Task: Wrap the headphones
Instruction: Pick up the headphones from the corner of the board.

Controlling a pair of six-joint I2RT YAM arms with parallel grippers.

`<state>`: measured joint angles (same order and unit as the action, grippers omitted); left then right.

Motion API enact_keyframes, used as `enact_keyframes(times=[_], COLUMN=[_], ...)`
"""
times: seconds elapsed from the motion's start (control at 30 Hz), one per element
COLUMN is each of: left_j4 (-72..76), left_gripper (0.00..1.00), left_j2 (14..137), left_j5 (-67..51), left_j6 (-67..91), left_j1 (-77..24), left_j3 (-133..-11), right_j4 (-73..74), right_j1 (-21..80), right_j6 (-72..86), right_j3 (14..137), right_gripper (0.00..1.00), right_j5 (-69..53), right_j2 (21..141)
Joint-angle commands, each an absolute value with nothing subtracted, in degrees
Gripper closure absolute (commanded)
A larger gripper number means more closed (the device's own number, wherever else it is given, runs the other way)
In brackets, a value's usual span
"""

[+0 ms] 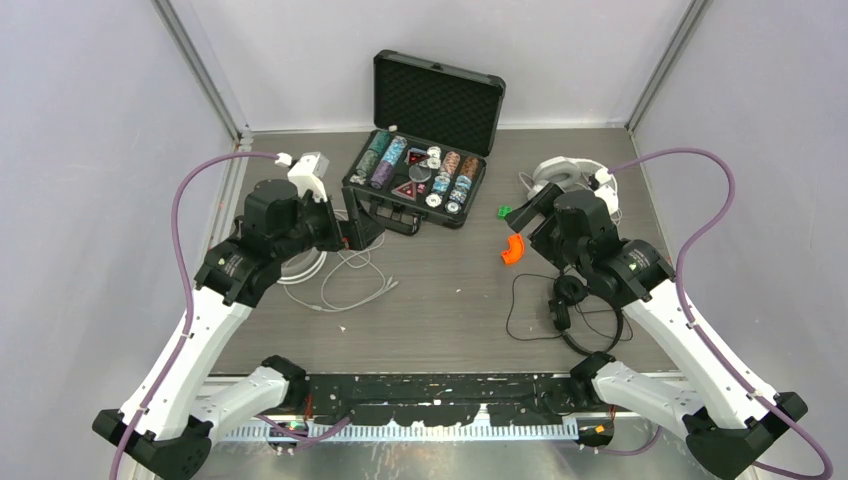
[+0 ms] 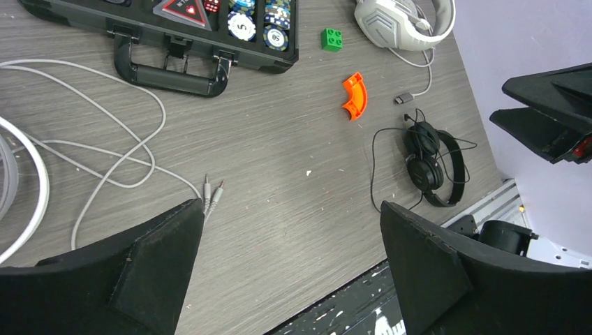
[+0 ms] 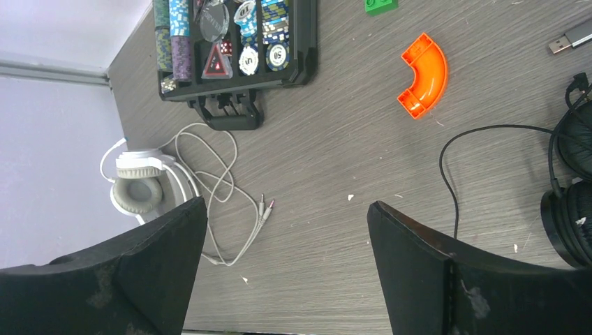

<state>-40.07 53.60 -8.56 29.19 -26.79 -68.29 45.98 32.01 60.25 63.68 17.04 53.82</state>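
Note:
One white headphones pair [image 1: 300,266] lies at the left under my left arm, its grey cable [image 1: 352,285] loose on the table. It also shows in the right wrist view [image 3: 143,185], with the cable's two plugs [image 3: 265,206] nearby. A second white pair [image 1: 560,172] lies at the back right and shows in the left wrist view [image 2: 405,24]. The black pair [image 1: 575,300] with its thin cable [image 1: 528,310] lies under my right arm. My left gripper [image 1: 365,228] [image 2: 291,209] and right gripper [image 1: 522,212] [image 3: 286,204] are both open and empty, above the table.
An open black case of poker chips [image 1: 415,175] stands at the back centre. An orange curved piece [image 1: 512,248] and a green brick [image 1: 504,211] lie near my right gripper. A USB plug [image 3: 569,35] lies by the black pair. Grey walls close three sides.

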Motion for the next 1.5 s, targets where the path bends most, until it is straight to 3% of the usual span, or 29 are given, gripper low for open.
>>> enact_keyframes(times=[0.0, 0.3, 0.5, 0.8, 1.0, 1.47], left_j4=[-38.64, -42.12, -42.97, -42.92, -44.23, -46.13], left_gripper=[0.00, 0.00, 0.00, 0.00, 0.00, 0.00], left_j2=[53.29, 50.83, 49.46, 45.73, 44.52, 42.80], left_j5=[-7.62, -2.29, 2.08, 2.97, 1.21, 1.36], left_j6=[25.95, 19.18, 14.98, 14.49, 14.54, 14.86], left_j1=[-26.89, -26.89, -26.89, -26.89, -26.89, -26.89], left_j3=[-69.25, -69.99, -66.55, -65.25, -66.43, -65.56], right_j4=[44.13, 44.01, 43.96, 45.01, 45.11, 48.45], right_j1=[31.88, 31.86, 30.10, 11.07, -1.90, -9.42], right_j6=[63.42, 72.29, 69.33, 69.62, 72.43, 75.85], right_j3=[63.65, 64.30, 68.81, 76.98, 78.13, 79.04], right_gripper=[0.11, 0.19, 0.24, 0.35, 0.36, 0.34], right_j5=[20.22, 25.65, 28.88, 20.20, 15.98, 15.85], right_j2=[52.70, 54.96, 62.67, 78.18, 84.99, 94.97])
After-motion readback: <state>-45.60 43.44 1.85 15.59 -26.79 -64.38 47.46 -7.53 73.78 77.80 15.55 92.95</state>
